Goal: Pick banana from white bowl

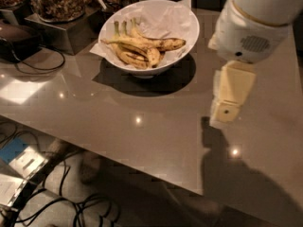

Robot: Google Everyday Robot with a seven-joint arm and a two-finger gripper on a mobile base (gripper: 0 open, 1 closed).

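The white bowl [187, 20], lined with crinkled white paper, stands at the back of the grey table. The long slender yellow banana [156, 43] with brown spots lies across the top of three shorter bananas [135, 56] with greenish stems, its thin stem pointing left. My gripper [223, 112] hangs from the white arm [253, 27] to the right of the bowl and nearer the camera. It is above the table top, apart from the bowl and holding nothing.
Glass jars of nuts [59, 1] stand on a metal stand at the back left. A dark device [16, 39] with a cable lies at the left. The table's front edge [118, 157] runs diagonally, with cables on the floor below.
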